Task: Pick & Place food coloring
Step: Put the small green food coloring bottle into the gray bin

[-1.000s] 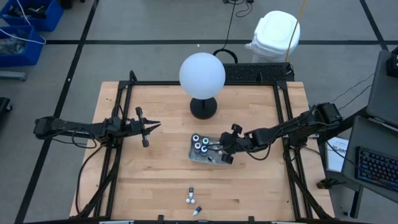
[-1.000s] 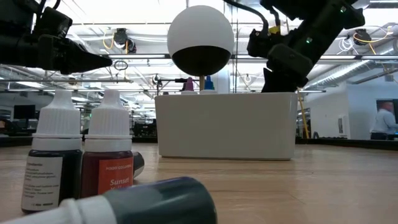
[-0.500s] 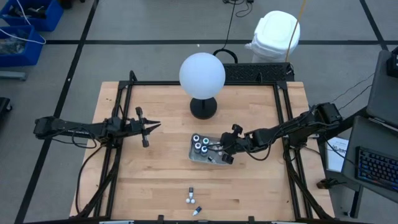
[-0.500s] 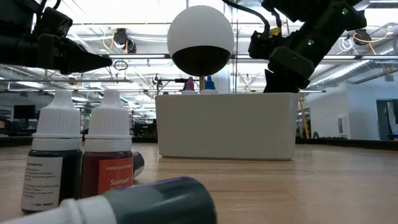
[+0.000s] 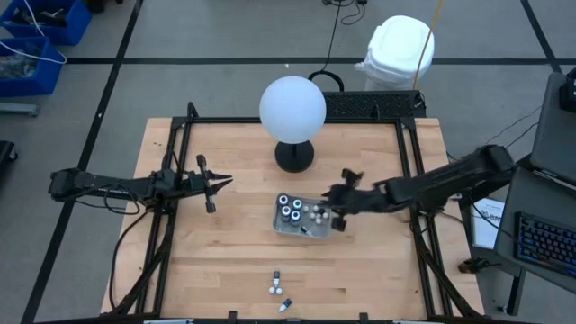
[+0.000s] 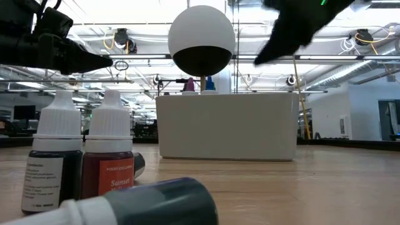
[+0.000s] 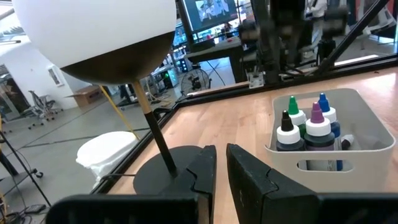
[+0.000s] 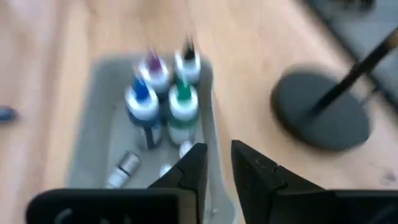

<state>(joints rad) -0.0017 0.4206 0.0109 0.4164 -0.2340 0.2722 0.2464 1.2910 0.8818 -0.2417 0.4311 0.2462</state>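
Four bottles (image 5: 278, 290) remain at the table's six o'clock edge. The right gripper (image 5: 340, 199) has just lifted off the tray (image 5: 279, 222), jaws nearly closed, empty: delivery done. Left gripper (image 5: 214, 183) waits closed at nine o'clock.

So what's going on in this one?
Two dark arms are sorting tiny food colouring bottles into a grey rectangular tray. Four larger bottles with coloured tips stand upright inside, smaller ones lying beside them. The right gripper sits above the tray's far end, empty. The left gripper waits shut, well off to the side. Four bottles remain near the table's front edge.
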